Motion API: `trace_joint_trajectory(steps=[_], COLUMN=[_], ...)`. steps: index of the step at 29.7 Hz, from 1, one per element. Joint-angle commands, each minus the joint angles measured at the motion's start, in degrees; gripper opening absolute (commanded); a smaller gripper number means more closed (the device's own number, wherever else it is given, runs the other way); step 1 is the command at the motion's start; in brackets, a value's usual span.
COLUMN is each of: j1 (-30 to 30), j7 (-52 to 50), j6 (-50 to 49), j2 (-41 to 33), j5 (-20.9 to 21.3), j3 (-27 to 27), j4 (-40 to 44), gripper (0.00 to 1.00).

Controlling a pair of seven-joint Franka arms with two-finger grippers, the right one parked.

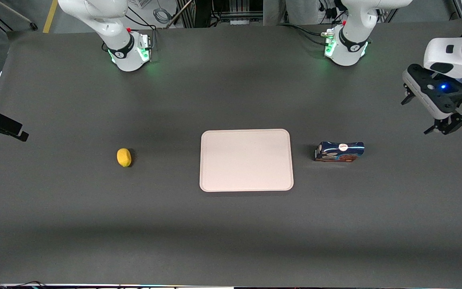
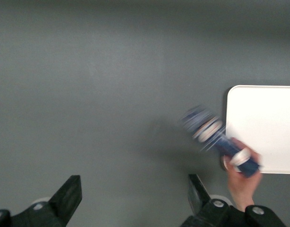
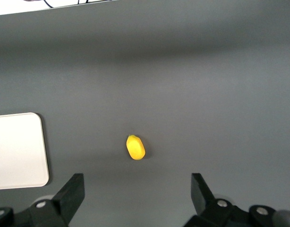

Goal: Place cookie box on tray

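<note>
Tray (image 1: 247,184): large, flat, pale pinkish-white, rounded corners, low rim. Lies mid-worktop with its long sides parallel to the worktop's long edges. Nothing on it.

Cookie box (image 1: 339,151): small navy carton with a round white logo and brown cookie pictures. In the front view it lies on its side on the worktop, lengthwise along the table, just beside the tray's short edge toward the working arm's end, not touching.

Wrist view: box (image 2: 219,140) blurred, tilted, at the tray (image 2: 268,109) edge, with a hand (image 2: 242,182) on it.

Gripper (image 1: 417,114): fingers spread, raised near the working arm's end.
</note>
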Motion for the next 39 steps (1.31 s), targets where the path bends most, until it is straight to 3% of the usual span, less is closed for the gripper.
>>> trace_joint_trajectory(steps=[1, 9, 11, 15, 18, 31, 39], j1=[0.27, 0.19, 0.19, 0.19, 0.27, 0.19, 0.19], j7=[0.56, 0.56, 0.65, 0.56, 0.39, 0.39, 0.39], j6=[3.45, 3.62, 3.62, 3.36, 3.19, 1.87, -12.96], j2=[1.87, 2.05, 2.05, 2.05, 2.05, 1.43, -0.76], j5=[0.81, 0.81, 0.81, 0.81, 0.81, 0.81, 0.37], j3=[0.13, 0.48, 0.48, 0.57, 0.65, 2.50, 2.94], j4=[-0.82, -0.91, -0.82, -0.82, -0.73, 1.37, 10.33], gripper=[1.00, 0.97, 0.80, 0.35, 0.18, 0.10, 0.11])
